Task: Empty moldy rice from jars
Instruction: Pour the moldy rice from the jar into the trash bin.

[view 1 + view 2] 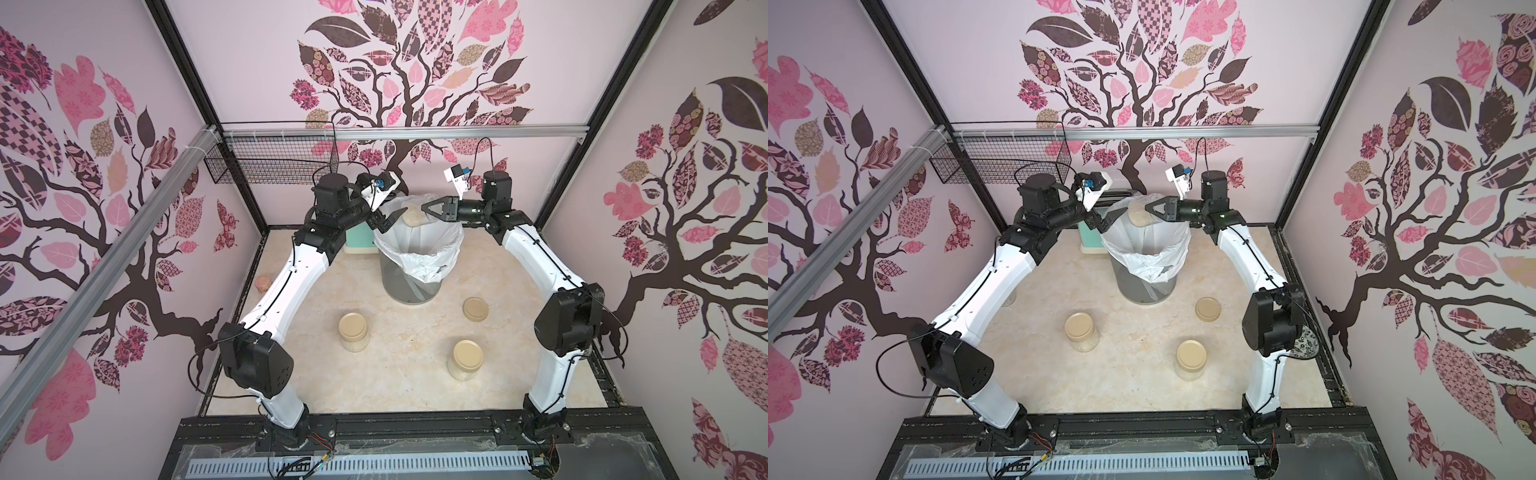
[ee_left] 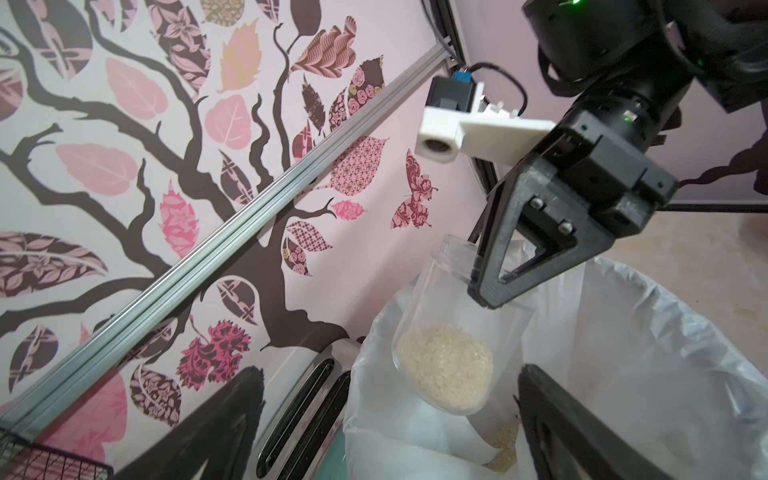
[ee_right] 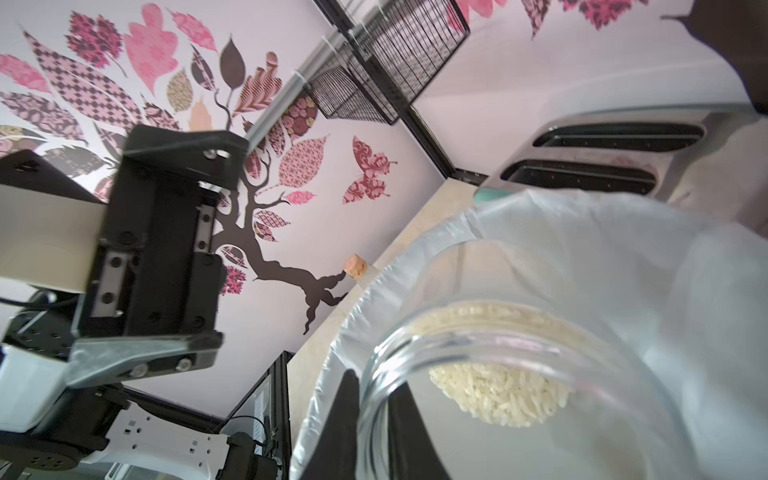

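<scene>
Left wrist view showed the off-white rice grains point(image 2: 446, 365) heaped inside a short, lidless clear glass jar point(image 2: 440, 299), hanging over the round grey bin point(image 1: 409, 286) lined with a white plastic bag point(image 2: 623, 332). The right gripper point(image 2: 478, 270) was pinched narrow on the jar's wall near the mouth. The left gripper point(image 1: 394, 218) stood wide and empty at 9 o'clock of the jar. The glass looked stiff, smooth and breakable; the grains would slide and shift the weight, so the neck seemed the safest hold.
</scene>
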Robot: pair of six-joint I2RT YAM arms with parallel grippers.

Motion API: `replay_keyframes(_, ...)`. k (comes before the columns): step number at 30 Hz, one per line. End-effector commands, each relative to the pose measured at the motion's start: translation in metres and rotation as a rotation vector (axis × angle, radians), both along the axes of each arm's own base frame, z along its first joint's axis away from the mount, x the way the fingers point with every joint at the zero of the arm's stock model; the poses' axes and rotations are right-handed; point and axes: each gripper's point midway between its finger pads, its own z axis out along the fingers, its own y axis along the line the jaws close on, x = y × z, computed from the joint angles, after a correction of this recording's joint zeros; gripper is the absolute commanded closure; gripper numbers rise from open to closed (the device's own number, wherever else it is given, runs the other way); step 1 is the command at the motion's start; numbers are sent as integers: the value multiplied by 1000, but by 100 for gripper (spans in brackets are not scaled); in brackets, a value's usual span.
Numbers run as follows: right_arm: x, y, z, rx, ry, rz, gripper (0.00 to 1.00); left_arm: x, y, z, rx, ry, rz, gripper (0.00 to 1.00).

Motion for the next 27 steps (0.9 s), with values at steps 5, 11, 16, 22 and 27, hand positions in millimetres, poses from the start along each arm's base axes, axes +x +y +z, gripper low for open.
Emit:
replay_keyframes(5, -40, -14, 100, 191, -203, 60, 100, -4, 51, 53, -510, 141, 15, 2)
replay_keyframes(11, -53, -20, 108, 272, -185, 81, 100, 2, 66, 56, -865, 406, -27, 2)
replay_keyframes(16, -55, -23, 103, 290, -164, 65, 100, 5, 60, 50, -1175, 664, -91, 2)
replay_keyframes(22, -60, -25, 98, 287, -176, 47, 100, 9, 34, 10, -1465, 950, -39, 2)
replay_keyframes(27, -64, -27, 101, 291, -199, 39, 100, 13, 20, -15, -1652, 1135, -6, 2)
